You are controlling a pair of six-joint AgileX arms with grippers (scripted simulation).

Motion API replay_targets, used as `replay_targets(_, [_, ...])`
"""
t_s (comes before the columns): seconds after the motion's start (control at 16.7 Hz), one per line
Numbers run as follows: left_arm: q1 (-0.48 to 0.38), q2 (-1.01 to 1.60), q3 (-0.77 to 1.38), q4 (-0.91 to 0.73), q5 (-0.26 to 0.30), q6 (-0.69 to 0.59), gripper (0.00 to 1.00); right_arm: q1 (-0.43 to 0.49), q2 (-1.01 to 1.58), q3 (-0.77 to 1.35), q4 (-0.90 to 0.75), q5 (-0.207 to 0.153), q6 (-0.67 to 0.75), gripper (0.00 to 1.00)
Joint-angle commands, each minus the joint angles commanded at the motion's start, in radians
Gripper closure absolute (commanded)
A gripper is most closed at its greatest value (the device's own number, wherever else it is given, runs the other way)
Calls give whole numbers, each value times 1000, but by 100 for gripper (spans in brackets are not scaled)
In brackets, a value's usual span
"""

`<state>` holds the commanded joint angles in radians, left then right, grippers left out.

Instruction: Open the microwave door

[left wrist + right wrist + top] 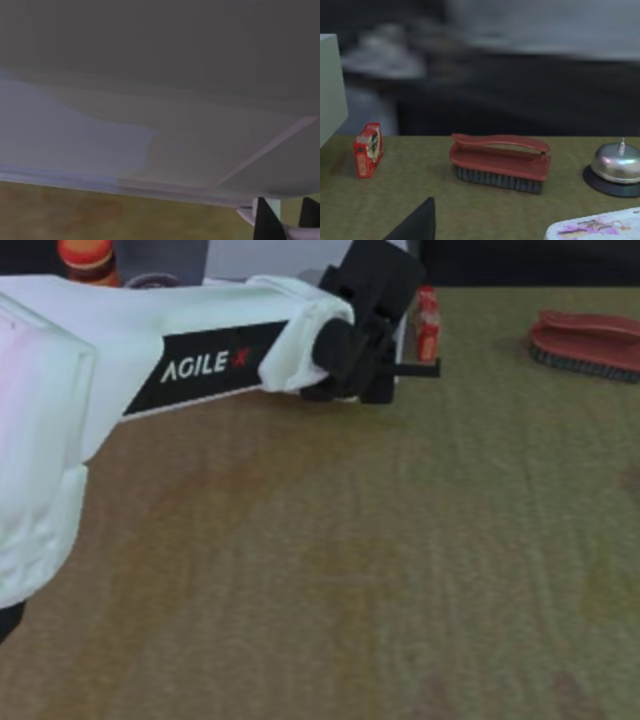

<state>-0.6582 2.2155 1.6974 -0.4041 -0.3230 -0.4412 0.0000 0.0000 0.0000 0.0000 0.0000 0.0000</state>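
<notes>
From above, the white AgileX left arm [200,355] reaches across the far left of the olive-brown woven desk [380,570] and ends in its black left gripper [385,360] at the desk's back edge; whether these jaws are released or clenched cannot be told here; the pale silver-grey boxy microwave [260,258] shows only as a strip just behind the arm and jaws, mostly hidden by them; a small red upright carton [427,325] stands just beside the jaws on their right; a red-backed scrubbing brush with dark bristles [587,343] lies well to the right of them; an orange-capped jar [88,260] stands far to their left at the back.

In the left wrist view the grey flat microwave door [165,100], with a pale raised frame line, fills nearly everything, very close in front of the jaws; two dark fingertips [265,222] show near the door's lower edge, apart from one another.

In the right wrist view a dark finger [417,225] of the right gripper shows low, its jaws' state unreadable; ahead lie the carton [367,150], the brush [500,162], a shiny metal dome-shaped call bell on a black base [616,167], and a white patterned tray corner [597,227]; a pale box edge [330,85] stands beside the carton.
</notes>
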Motion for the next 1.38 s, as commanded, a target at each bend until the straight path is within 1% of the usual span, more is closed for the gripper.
replay_targets(0.3, [0,0,0,0,0,0,100,0,0,0,0,0,0,0])
replay_targets(0.48, [-4,-3,-16,8,9,7,100,0,0,0,0,0,0,0])
replay_targets(0.78, [10,-56,-95,58,49,67,100,0,0,0,0,0,0,0])
replay_targets(1.38, [10,-57,-96,59,49,68,100,0,0,0,0,0,0,0])
